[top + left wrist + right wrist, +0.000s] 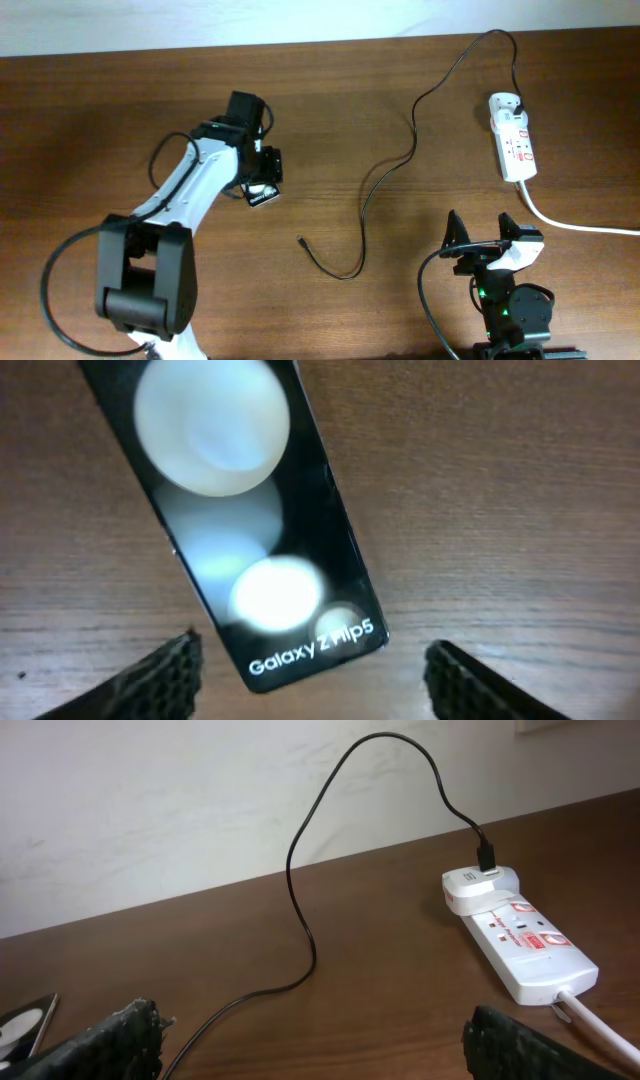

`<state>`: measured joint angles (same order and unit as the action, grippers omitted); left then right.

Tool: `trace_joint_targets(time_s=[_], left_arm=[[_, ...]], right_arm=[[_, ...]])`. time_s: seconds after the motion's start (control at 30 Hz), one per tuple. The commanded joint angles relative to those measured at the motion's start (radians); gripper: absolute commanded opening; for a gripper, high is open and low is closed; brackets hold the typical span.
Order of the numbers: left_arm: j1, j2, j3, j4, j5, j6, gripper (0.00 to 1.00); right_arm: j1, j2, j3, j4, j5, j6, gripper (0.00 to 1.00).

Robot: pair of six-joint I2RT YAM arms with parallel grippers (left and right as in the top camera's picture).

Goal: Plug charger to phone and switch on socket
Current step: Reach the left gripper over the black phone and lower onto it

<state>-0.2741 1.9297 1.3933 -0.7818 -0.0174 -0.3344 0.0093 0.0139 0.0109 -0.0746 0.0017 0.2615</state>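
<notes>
Loose charger cable (365, 200) lies between Galaxy Z Flip5 phone (250, 510) and 2 o'clock power strip (512, 150). The left gripper (315, 672) hovers over the phone and the right gripper (478, 222) sits at 5 o'clock, both with fingers apart.

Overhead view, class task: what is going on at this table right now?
Two robot arms work at a table. The left pincer hangs open just above the labelled end of the phone, not gripping it. The charger is plugged into the socket, but its free tip lies on the wood, apart from the phone. The right pincer is open and empty, near its own base.
</notes>
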Motion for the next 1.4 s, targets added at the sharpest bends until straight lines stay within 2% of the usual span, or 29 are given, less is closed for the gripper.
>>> trace_joint_targets(time_s=[0.0, 0.1, 0.17, 0.37, 0.5, 0.63, 0.7, 0.77, 0.87, 1.1, 1.37], left_arm=[[-0.008, 0.056, -0.003, 0.022, -0.09, -0.092, 0.74], [-0.008, 0.099, -0.003, 0.055, -0.096, -0.092, 0.79], [-0.008, 0.137, -0.003, 0.075, -0.096, -0.092, 0.99], [-0.007, 0.167, -0.003, 0.075, -0.096, -0.1, 1.0], [-0.007, 0.179, -0.003, 0.074, 0.04, -0.099, 0.98], [-0.007, 0.179, -0.003, 0.079, 0.04, -0.099, 0.98], [-0.007, 0.182, -0.003, 0.078, 0.04, -0.099, 0.85], [-0.01, 0.183, -0.003, 0.072, 0.04, -0.1, 0.84], [-0.016, 0.183, -0.003, 0.055, 0.041, -0.1, 0.73], [-0.059, 0.183, -0.003, -0.019, 0.041, -0.099, 0.72], [-0.193, 0.183, -0.003, -0.229, 0.04, -0.098, 0.73]], right_arm=[[0.003, -0.008, -0.005, -0.006, -0.002, -0.003, 0.99], [0.003, -0.008, -0.005, -0.006, -0.002, -0.003, 0.99], [0.003, -0.008, -0.005, -0.006, -0.002, -0.003, 0.99], [0.003, -0.008, -0.005, -0.006, -0.002, -0.003, 0.99], [0.003, -0.008, -0.005, -0.006, -0.002, -0.003, 0.99], [0.003, -0.008, -0.005, -0.006, -0.002, -0.003, 0.99], [0.003, -0.008, -0.005, -0.006, -0.002, -0.003, 0.99], [0.003, -0.008, -0.005, -0.006, -0.002, -0.003, 0.99], [0.003, -0.008, -0.005, -0.006, -0.002, -0.003, 0.99], [0.003, -0.008, -0.005, -0.006, -0.002, -0.003, 0.99], [0.003, -0.008, -0.005, -0.006, -0.002, -0.003, 0.99]])
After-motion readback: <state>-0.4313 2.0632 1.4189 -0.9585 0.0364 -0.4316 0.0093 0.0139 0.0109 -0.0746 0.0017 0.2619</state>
